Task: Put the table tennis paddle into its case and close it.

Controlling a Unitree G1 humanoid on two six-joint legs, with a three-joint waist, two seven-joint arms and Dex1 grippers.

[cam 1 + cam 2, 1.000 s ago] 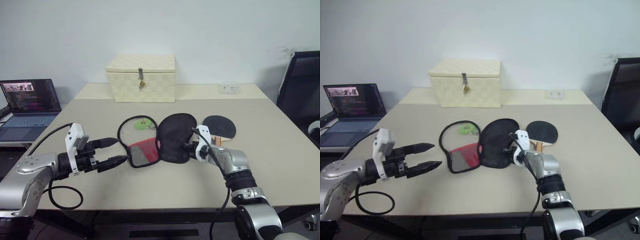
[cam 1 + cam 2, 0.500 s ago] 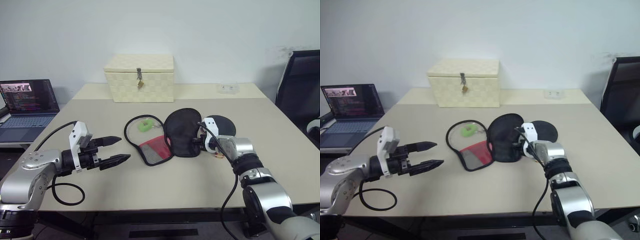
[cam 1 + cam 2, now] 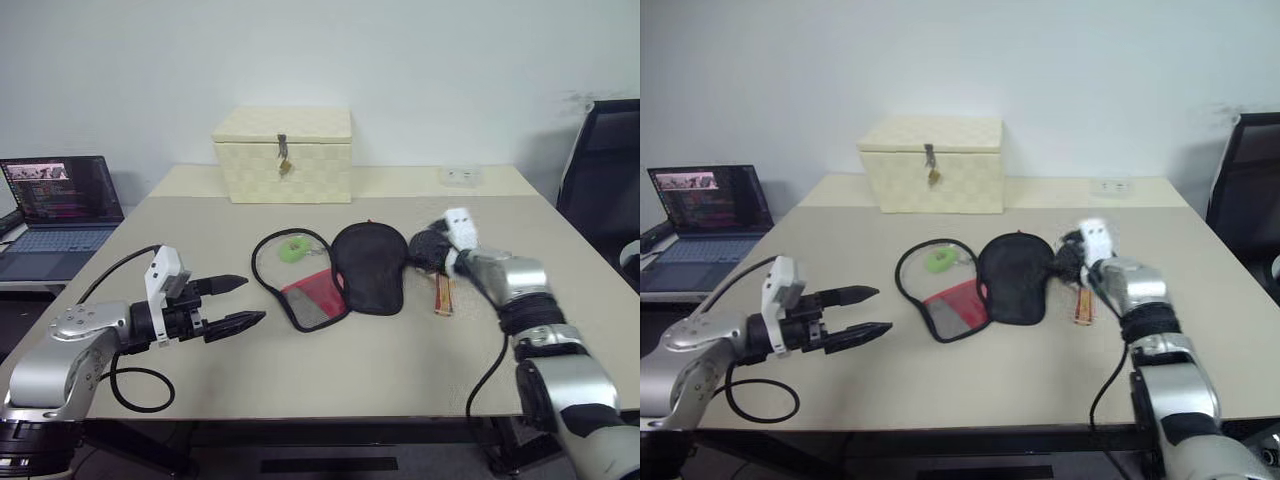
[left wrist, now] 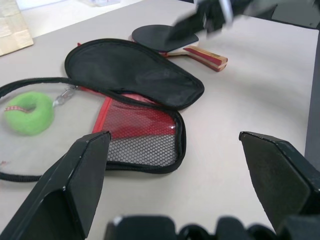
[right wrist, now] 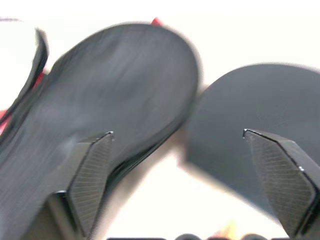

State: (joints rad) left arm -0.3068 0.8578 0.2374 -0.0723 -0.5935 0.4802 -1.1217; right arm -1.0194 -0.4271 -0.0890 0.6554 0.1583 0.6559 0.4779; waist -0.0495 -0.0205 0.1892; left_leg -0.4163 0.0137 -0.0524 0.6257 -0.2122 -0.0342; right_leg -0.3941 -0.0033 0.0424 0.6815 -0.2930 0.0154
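- The case (image 3: 345, 270) is being shown lying unzipped on the middle of the desk (image 3: 300, 370), its black flap folded open to the right of the red mesh section.
- The table tennis paddle (image 4: 167, 39) is being seen flat on the desk just right of the case, handle (image 3: 443, 294) pointing near.
- The right end effector (image 5: 177, 175) is being held spread and empty above the paddle.
- The left end effector (image 3: 243, 302) is being held spread and empty, left of the case.

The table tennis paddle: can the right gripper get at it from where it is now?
Probably yes. The right gripper is open and hovers over the table tennis paddle, which lies flat beside the case, uncovered.
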